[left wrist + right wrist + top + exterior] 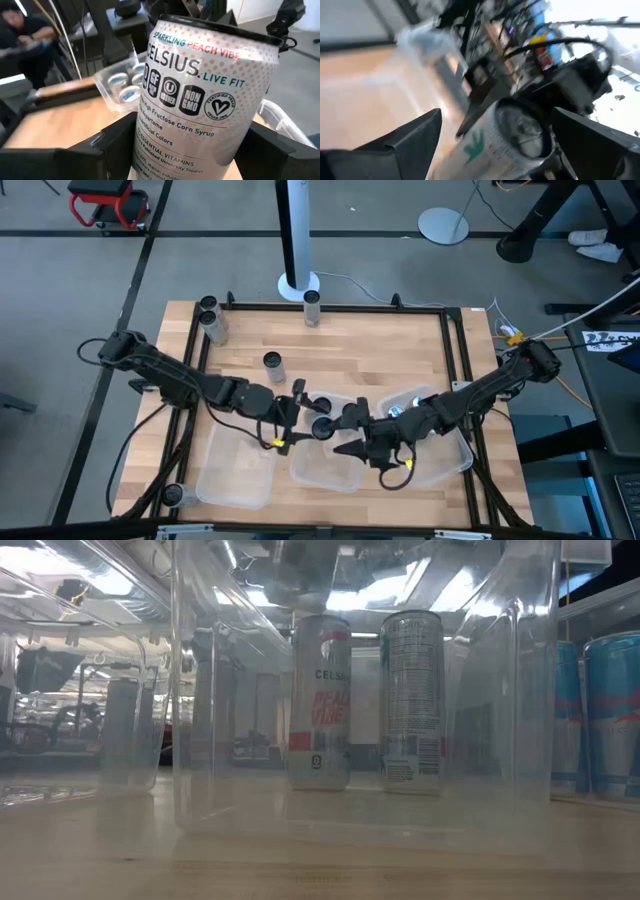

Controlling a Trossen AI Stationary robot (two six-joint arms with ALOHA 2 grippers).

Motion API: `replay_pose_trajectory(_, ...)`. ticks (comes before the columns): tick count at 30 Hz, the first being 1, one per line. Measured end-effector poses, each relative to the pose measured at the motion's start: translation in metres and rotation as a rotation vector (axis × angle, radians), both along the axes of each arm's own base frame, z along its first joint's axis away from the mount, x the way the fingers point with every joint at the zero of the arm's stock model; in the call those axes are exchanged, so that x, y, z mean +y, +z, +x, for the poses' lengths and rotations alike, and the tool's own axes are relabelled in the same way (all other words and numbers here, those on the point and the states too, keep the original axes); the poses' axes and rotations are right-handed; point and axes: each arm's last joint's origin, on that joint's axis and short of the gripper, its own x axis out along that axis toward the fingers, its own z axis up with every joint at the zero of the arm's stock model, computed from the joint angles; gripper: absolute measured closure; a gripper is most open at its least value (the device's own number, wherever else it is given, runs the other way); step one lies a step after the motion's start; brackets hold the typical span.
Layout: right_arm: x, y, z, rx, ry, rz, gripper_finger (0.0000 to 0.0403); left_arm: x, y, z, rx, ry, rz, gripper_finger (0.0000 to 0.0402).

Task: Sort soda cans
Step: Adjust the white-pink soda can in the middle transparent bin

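A white Celsius soda can [200, 95] fills my left wrist view; in the high view it is the dark-topped can [322, 427] above the middle clear bin [325, 470]. My left gripper [298, 420] is shut on it. My right gripper [347, 432] is open and comes from the right. Its fingers [415, 135] stand on either side of the can's top [520, 130] without touching. In the low view two tall cans [320, 700] [412, 700] stand on the bin's floor. My left gripper pinches the Celsius can by its side wall [145, 150], one finger [115, 145] on each side of the body. It comes at it about level from the table's left. The can is upright above the middle bin.
The right bin [455, 455] holds silver-topped blue cans [125, 85] [610, 710]. The left bin [235, 470] lies near the front edge. Loose cans stand at the far left [210, 315], the far edge [312, 300], mid-table [272, 362] and the near left corner [173, 495].
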Motion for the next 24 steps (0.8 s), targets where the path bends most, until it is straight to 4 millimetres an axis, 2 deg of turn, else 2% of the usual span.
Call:
replay_pose_trajectory(5, -0.004, 0.002, 0.0, 0.056, -0.095, -0.134, 0.0031, 0.009, 0.012, 0.003, 0.113, 0.042, 0.005, 0.0137)
replay_pose_trajectory(12, -0.005, 0.028, -0.002, 0.039, -0.1, -0.222, 0.0031, 0.02, 0.05, 0.004, 0.206, 0.092, -0.005, 0.0137)
replay_pose_trajectory(19, -0.009, 0.031, -0.004, 0.121, -0.158, -0.326, 0.0031, 0.038, 0.052, -0.004, 0.404, 0.149, -0.096, 0.0137)
replay_pose_trajectory(24, -0.02, 0.02, 0.009, 0.165, -0.178, -0.402, 0.0031, 0.049, 0.049, -0.007, 0.492, 0.144, -0.187, 0.0137)
